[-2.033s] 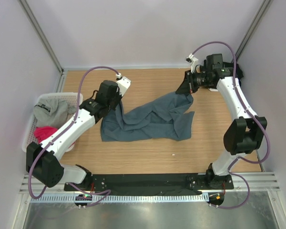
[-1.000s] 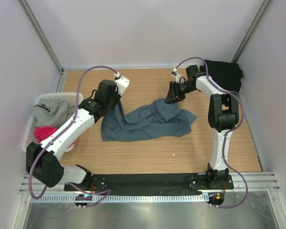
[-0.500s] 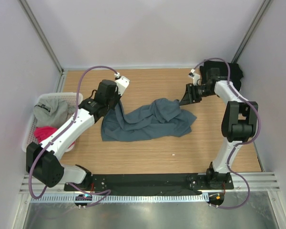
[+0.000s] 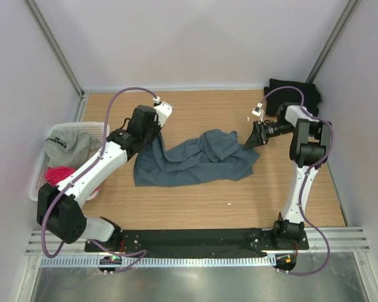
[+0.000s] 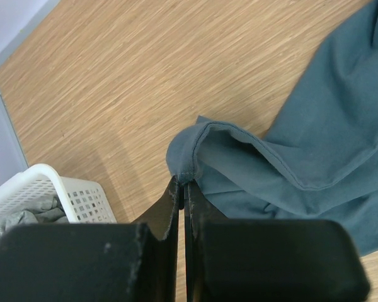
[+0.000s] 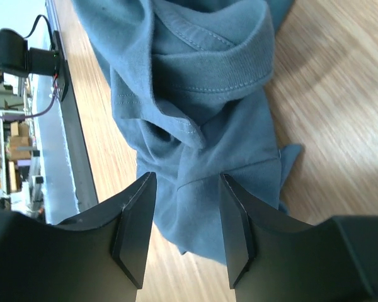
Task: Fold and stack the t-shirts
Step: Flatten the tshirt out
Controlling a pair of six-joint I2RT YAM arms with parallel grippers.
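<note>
Having let the cloth fall since two seconds back, now holding the right hand (image 4: 249,139) low toward the right edge of the tabletop (image 4: 195,107) — fingers spread, gripping nothing, pointing at the right end of the slate blue-grey t-shirt (image 4: 198,157). Keeping the left hand (image 4: 152,135) where it was throughout, pinched tight on a hem fold at that shirt's left end, jaws pressed together on the fabric in the wrist view. Leaving the shirt lying across the middle of the tabletop, bunched and creased rather than spread flat. Not yet making any fold, judging by the wrinkles. Noting the black t-shirt (image 4: 296,94) sitting in a dark heap at the far right corner — folded or merely set down, impossible to tell. Still waiting in the white basket (image 4: 88,126) at the left edge: the light grey t-shirt (image 4: 66,146) and the pink t-shirt (image 4: 58,173). Standing early in the job, by this reading: spreading, folding and stacking all remaining, with two shirts not even out of the basket.
</note>
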